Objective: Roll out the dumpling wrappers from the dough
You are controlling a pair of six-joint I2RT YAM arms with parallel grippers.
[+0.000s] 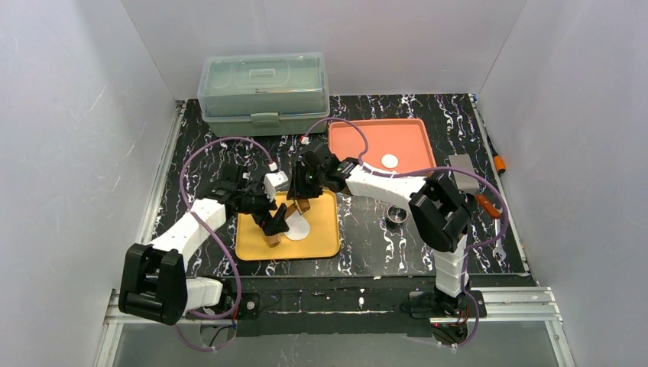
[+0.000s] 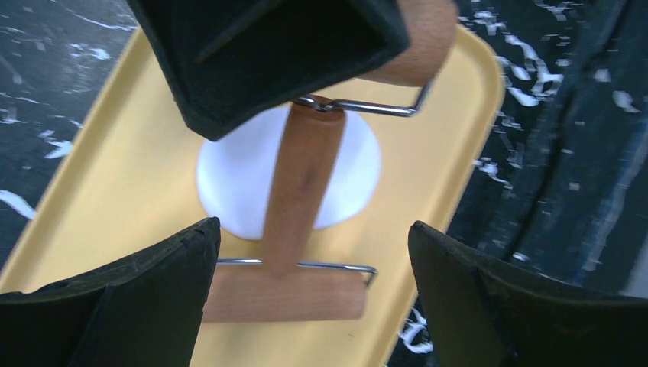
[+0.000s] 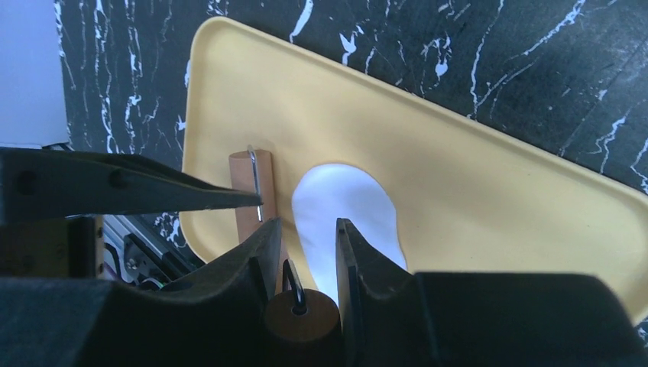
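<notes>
Over the yellow tray (image 1: pixel 325 246), the right gripper (image 3: pixel 306 256) is clamped on one wooden barrel of the wooden roller (image 2: pixel 302 176). Its wrist camera shows the barrel's round end and wire loop pinched tight between the two fingers. The left gripper (image 2: pixel 312 233) stands wide apart around the roller's other barrel. In its own wrist view the right-hand finger is well clear of the wood, while the left-hand finger overlaps the barrel's end, so contact there cannot be told. The overhead camera shows neither grip clearly, only the two claws meeting above the tray. Beneath the roller's handle lies the dough (image 2: pixel 355 172), a flat white oval on the middle of the tray. From the left wrist it looks nearly round; from the right wrist it looks long and narrow. Only the overhead view takes in the whole tray, which sits toward the near edge of the worktop (image 1: pixel 367 245), left of centre. It shows one dumpling wrapper (image 1: pixel 390 160) on an orange tray (image 1: pixel 344 141) toward the far right corner. A metal ring (image 1: pixel 395 216) rests on the worktop between the two trays, and a lidded box (image 1: pixel 264 92) stands at the far edge.
</notes>
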